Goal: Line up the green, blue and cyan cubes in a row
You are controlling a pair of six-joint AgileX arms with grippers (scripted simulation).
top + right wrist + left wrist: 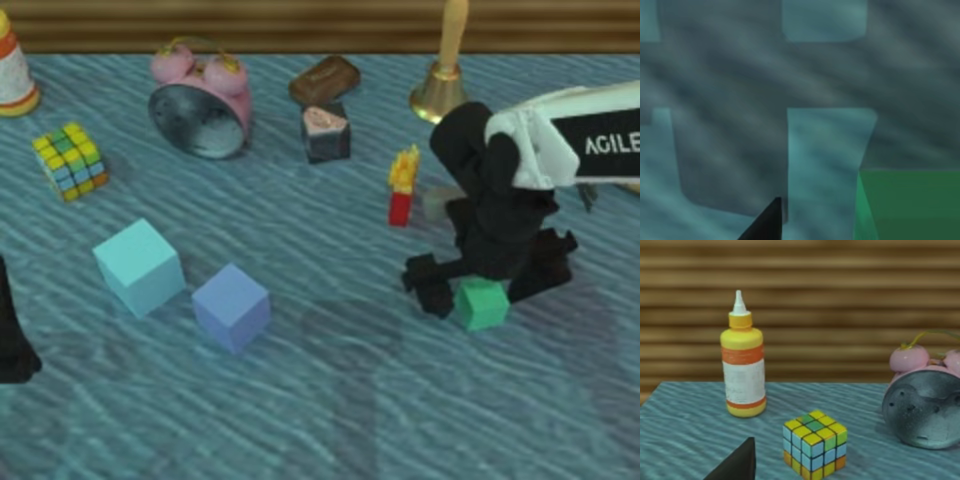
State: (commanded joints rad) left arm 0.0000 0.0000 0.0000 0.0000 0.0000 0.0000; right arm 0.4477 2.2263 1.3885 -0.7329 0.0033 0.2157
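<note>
The small green cube (481,303) lies on the table right of centre. My right gripper (487,278) hangs just over it, open, with one black finger on each side of the cube and a gap to it. In the right wrist view one fingertip (771,220) shows apart from the green cube (910,205). The blue cube (231,306) and the larger cyan cube (139,266) sit side by side at the left middle, a small gap between them. My left gripper (12,345) is parked at the left edge, open and holding nothing.
At the back stand a multicoloured puzzle cube (70,160), a pink alarm clock (203,103), a dark cube with a pink top (326,133), a brown block (324,79), a brass bell (445,85), a glue bottle (12,70) and a red fries box (402,187).
</note>
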